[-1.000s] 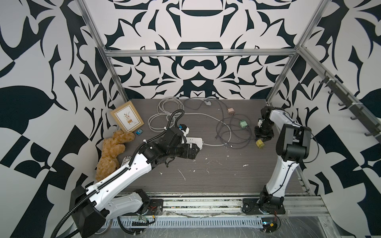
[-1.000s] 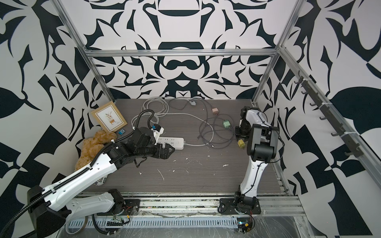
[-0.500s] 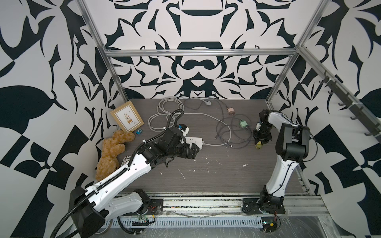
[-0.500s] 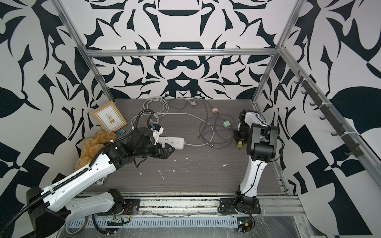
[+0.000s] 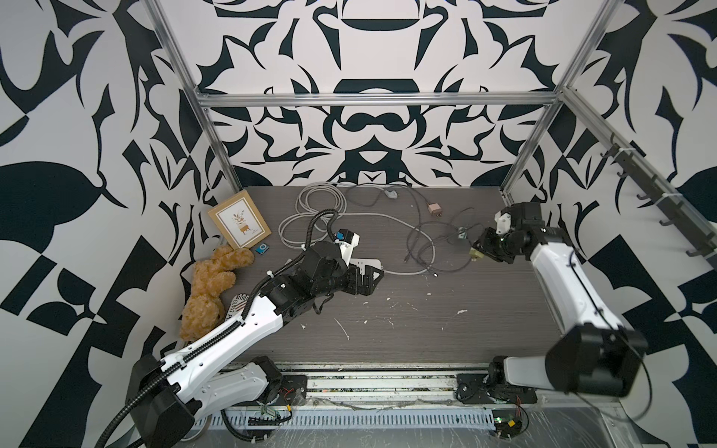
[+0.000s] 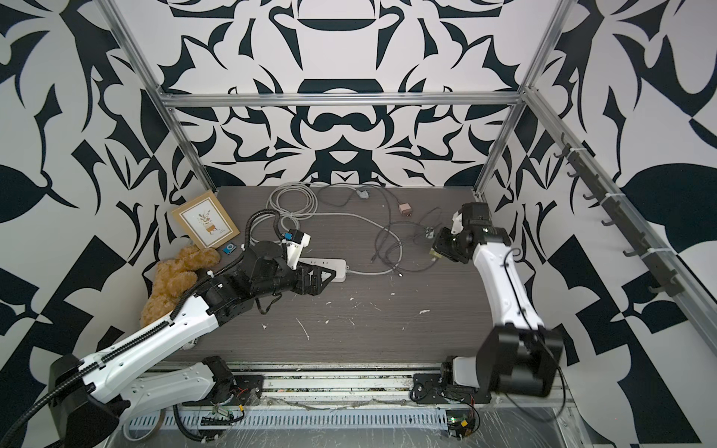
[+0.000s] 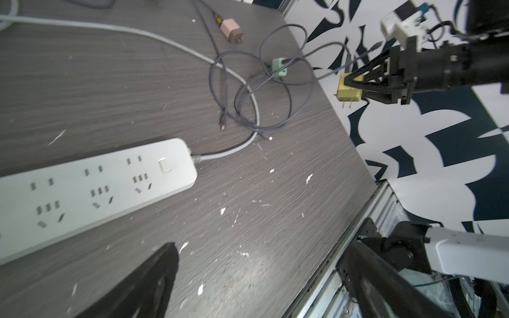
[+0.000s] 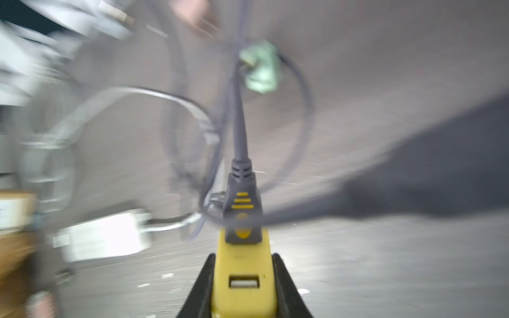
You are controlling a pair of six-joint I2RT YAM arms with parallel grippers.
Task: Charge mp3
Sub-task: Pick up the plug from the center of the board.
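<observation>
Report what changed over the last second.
The right gripper closed on the yellow charger and lifted it off the table. The left gripper, open by the power strip, and the mp3 stayed put.

A robot test cell in a lab: a grey bench (image 5: 426,329) boxed in by black-and-white patterned walls (image 5: 77,116) on an aluminium frame (image 5: 372,101), with a left arm (image 5: 232,337) and a right arm (image 5: 562,287) mounted on a rail (image 5: 380,382) along the bench's front edge.

Dark table (image 5: 426,329) — power strip (image 7: 96,187), tangled cables (image 7: 223,115), teddy (image 5: 209,287), mp3 (image 5: 262,249).
</observation>
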